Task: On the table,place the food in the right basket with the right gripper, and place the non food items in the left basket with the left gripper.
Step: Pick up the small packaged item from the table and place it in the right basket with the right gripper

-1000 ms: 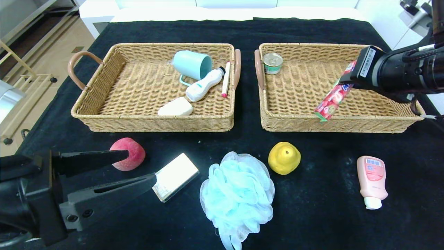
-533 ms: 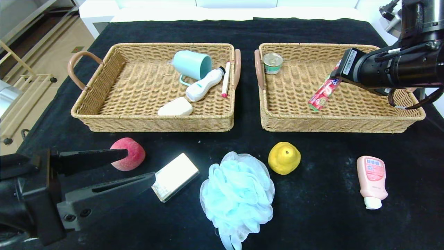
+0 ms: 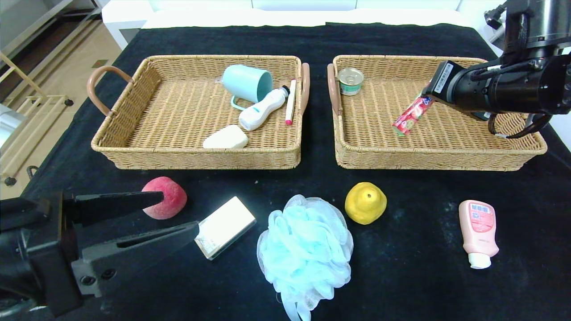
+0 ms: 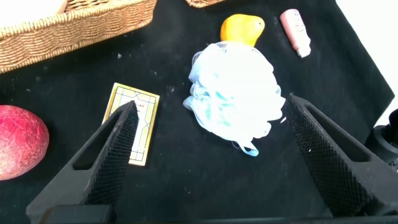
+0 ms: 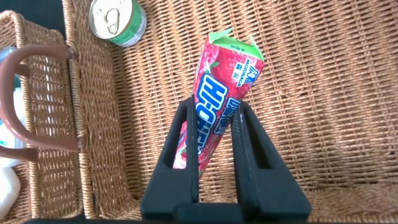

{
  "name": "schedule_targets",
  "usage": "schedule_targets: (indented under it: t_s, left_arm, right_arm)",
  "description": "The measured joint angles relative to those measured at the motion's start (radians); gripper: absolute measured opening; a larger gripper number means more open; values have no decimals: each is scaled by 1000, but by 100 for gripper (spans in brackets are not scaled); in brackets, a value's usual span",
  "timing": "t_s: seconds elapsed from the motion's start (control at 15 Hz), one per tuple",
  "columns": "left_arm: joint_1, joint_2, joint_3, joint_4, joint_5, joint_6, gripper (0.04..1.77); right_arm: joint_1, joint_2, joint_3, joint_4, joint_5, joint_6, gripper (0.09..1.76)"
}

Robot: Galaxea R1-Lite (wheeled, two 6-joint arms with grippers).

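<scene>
Head view: right gripper pinches the Hi-Chew candy stick above the right basket. Left wrist view: left gripper, jaws wide, near the boxed bar. Right wrist view: candy stick clamped over the basket's wicker floor

A: Right basket floor mostly bare wicker; only the tin can stands in its far left corner, well apart from the candy stick pinched in the right gripper.

B: Left basket?

A: Teal cup, white bottle, marker and cream bar crowd its right half; left half is bare.

B: Front of the table?

A: Peach, boxed bar and bath pouf sit close together by the wide-open left gripper. Pear and pink bottle stand well apart, bare cloth between.
</scene>
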Motion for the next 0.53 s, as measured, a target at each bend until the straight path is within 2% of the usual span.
schedule_targets:
  t_s: [0.2, 0.53]
  left_arm:
    - [1, 0, 0, 0, 2, 1, 172]
    - [-1, 0, 0, 1, 2, 1, 172]
  right_arm:
    - [3, -2, 3, 0, 0, 1, 87]
    - [14, -16, 11, 3, 0, -1, 126]
